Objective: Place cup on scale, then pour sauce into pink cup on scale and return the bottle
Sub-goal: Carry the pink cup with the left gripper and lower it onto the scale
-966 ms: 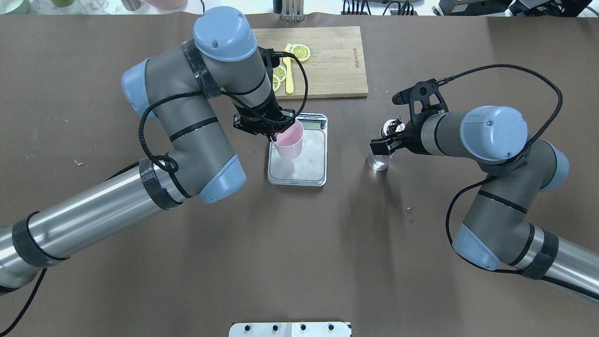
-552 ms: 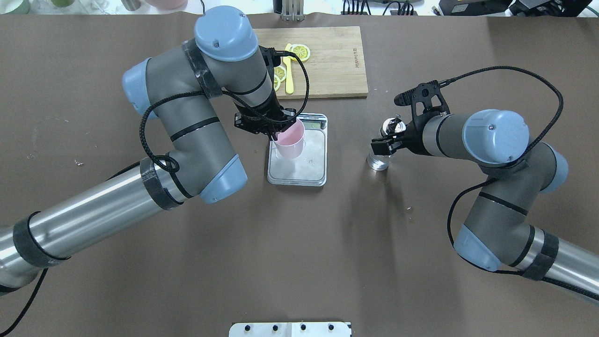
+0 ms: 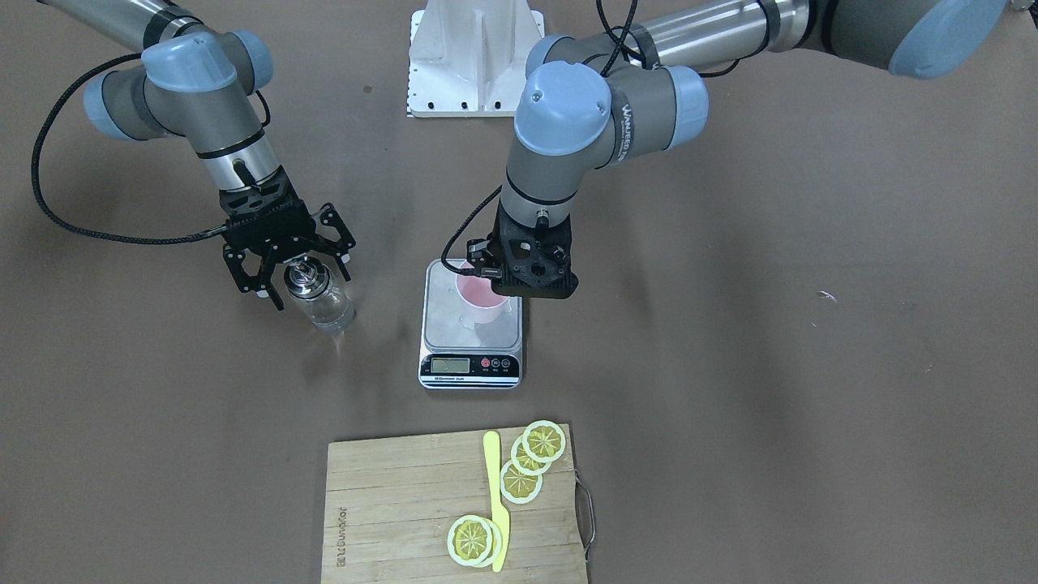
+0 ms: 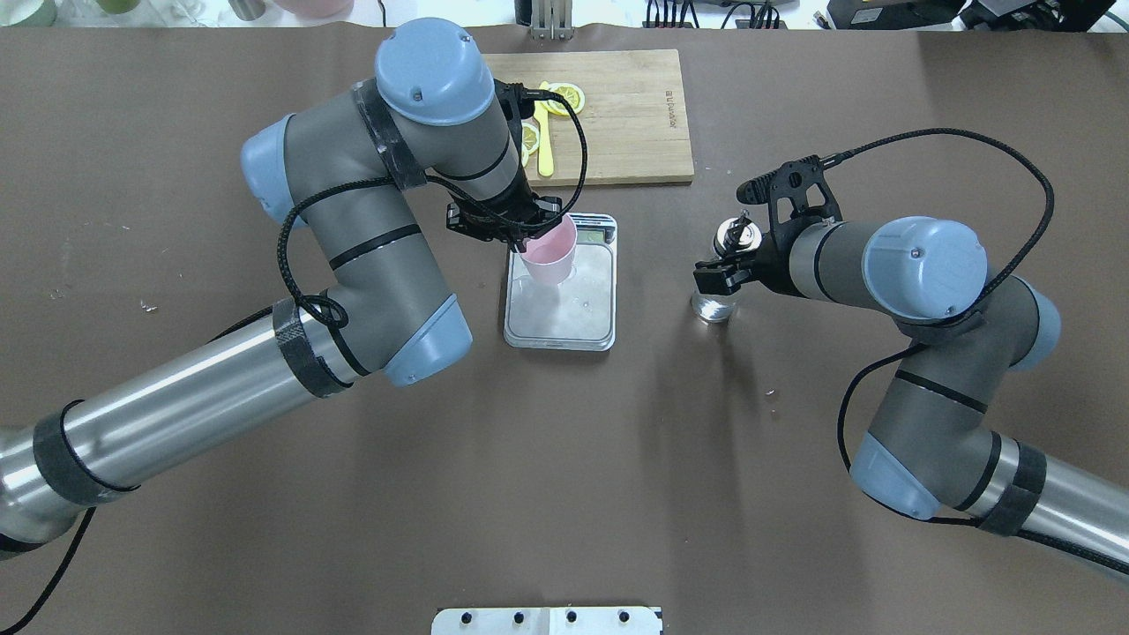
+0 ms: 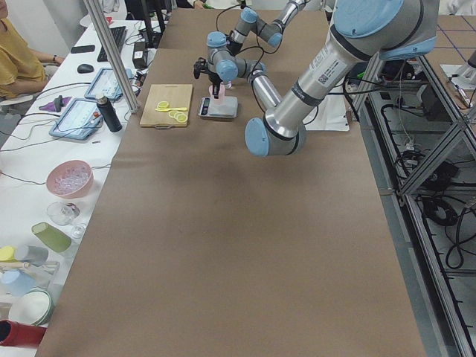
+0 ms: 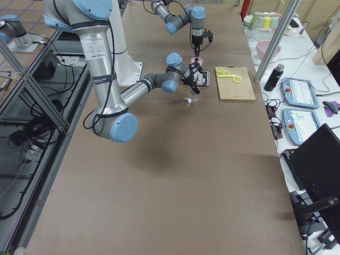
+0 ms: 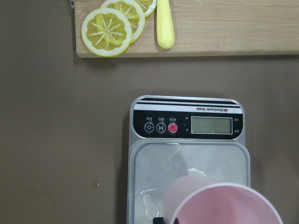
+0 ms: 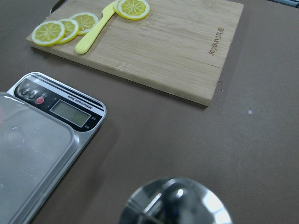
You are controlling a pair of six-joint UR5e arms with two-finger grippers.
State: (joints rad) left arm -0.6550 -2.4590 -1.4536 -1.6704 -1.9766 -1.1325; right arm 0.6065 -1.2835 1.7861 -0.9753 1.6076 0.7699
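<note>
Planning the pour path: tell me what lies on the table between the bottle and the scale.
Nothing: between the bottle and the scale only bare brown table shows, clearest in the front-facing and overhead views.

the cup (image 7: 219, 205) runs off the bottom edge of the left wrist view, so its base is unseen there, and only a sliver of one finger (image 7: 160, 220) of the left gripper (image 4: 522, 245) shows. overhead and from the front, the left arm (image 4: 459, 150) covers the grip on the rim. the cup may hang just clear of the scale (image 7: 187, 122), but no view settles it. the scale's display (image 7: 211, 125) gives no readable figure. in the right wrist view the bottle (image 8: 175, 203) is a blurred cap cut by the lower edge. overhead, the arm hides part of the lemon slices (image 4: 565, 97). the sauce (image 3: 328, 312) level is too small to judge.
</note>
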